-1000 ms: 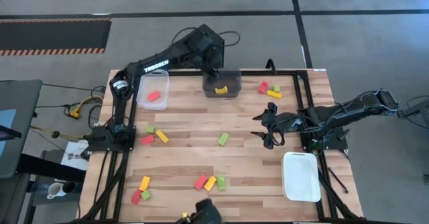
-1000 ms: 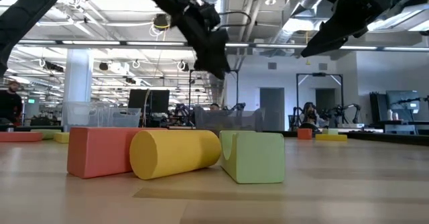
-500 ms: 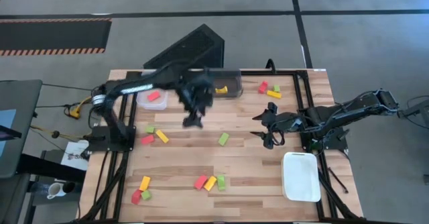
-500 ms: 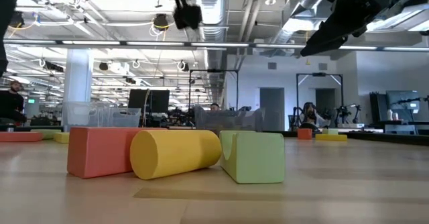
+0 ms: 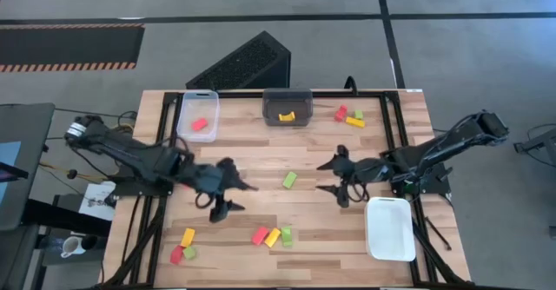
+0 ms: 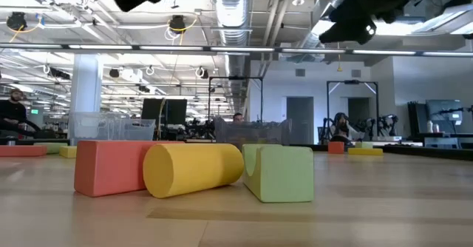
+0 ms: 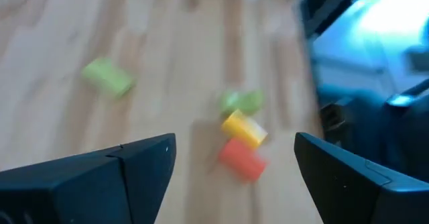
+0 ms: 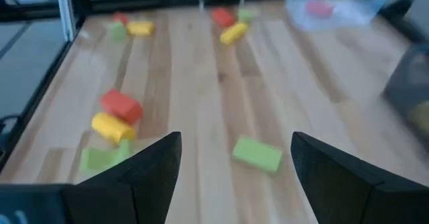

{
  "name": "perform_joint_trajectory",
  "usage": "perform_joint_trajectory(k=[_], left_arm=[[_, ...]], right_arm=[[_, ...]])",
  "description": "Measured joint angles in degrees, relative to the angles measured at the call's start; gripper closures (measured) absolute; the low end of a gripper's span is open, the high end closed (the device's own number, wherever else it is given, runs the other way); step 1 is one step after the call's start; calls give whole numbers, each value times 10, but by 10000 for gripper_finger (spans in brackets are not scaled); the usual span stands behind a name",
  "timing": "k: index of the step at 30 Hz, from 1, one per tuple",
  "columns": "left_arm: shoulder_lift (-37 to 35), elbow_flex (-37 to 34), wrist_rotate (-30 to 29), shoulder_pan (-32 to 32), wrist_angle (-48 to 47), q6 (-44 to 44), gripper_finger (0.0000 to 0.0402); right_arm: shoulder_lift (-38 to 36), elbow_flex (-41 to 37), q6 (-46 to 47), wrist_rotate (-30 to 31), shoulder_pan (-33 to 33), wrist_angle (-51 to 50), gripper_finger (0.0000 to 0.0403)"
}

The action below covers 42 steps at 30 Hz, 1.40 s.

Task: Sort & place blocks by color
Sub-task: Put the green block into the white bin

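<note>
Blocks (image 5: 271, 236) in red, yellow and green lie scattered over the table (image 5: 321, 147), nearest a trio at its front edge, above which the left pincer (image 5: 228, 188) and farther right the right pincer (image 5: 337, 176) hang wide open, apparently empty, with trays at the back.

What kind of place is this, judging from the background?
Probably a robotics lab or open industrial workspace. The low view shows exposed ceiling ducts, monitors on benches, and other metal rig frames beyond the wooden table.
</note>
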Motion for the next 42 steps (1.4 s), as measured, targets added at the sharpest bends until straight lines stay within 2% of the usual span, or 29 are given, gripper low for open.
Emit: perform_joint_trajectory(k=[2,5,11,18,22,28,34,40,42], left_arm=[[4,-30,0,-21,84,6,116],[41,-38,-2,-41,158,44,116],[148,-39,10,-51,236,180,116],[277,-20,75,-42,341,354,116],[328,52,80,-42,299,418,116],[416,193,79,-40,135,502,116],[513,330,79,-32,11,573,122],[582,420,77,-27,-98,633,142],[597,434,77,-25,-98,647,148]], right_arm=[[30,16,18,0,12,-6,97],[70,44,38,0,33,-22,97],[131,105,104,2,75,-100,97],[164,131,146,3,114,-130,97],[163,132,170,3,126,-140,97],[156,131,173,7,137,-145,97],[160,131,173,6,136,-147,97],[160,131,171,6,137,-160,97],[160,131,170,6,136,-160,97]])
